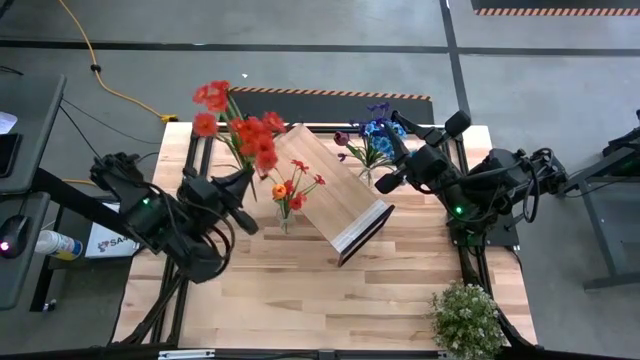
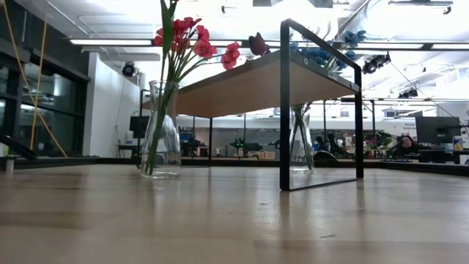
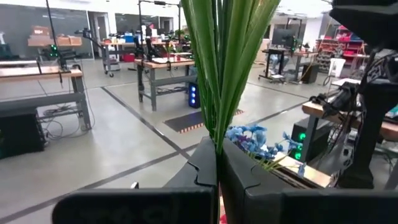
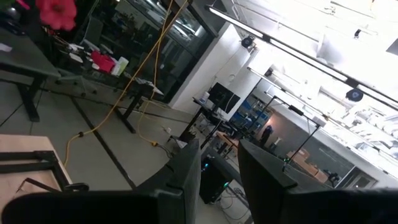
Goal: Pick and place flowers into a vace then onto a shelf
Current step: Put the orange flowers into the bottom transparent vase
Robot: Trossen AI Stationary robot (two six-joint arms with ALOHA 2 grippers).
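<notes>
We see the left gripper (image 1: 243, 178) clenched on red flower stems (image 3: 219, 74) high above the table, not yet lined up with the glass vase (image 1: 285, 216); right gripper (image 1: 385, 183) released.

the shelf (image 1: 330, 195) lies slantwise across the table's middle, blocking a straight pass from left to right. a glass vase with red flowers (image 1: 285, 212) stands just beside its left edge; a second vase with blue flowers (image 1: 372, 160) crowds its far right corner. the left gripper (image 1: 243, 178), clamped on a red bunch (image 1: 245, 125), fills the far left gap. the near tabletop (image 1: 300, 300) lies bare, save a potted plant (image 1: 467, 318) at the near right.
</notes>
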